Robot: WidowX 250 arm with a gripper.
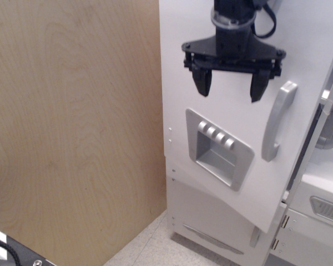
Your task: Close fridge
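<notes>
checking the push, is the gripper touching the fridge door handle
Apart. The only view shows the open gripper in front of the fridge door panel, with white door visible between it and the handle.

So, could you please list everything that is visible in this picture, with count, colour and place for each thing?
fridge: one, white, right half of the picture, large door nearly closed
dispenser panel: one, grey, recessed with four buttons, on the door below the gripper
door handle: one, grey, long and vertical, right edge of the door
wooden panel: one, light brown, left half
white unit: one, white with a grey vent, lower right corner
floor: one, pale speckled, bottom centre
gripper: one, black, top centre in front of the door, fingers apart, holding nothing
</notes>
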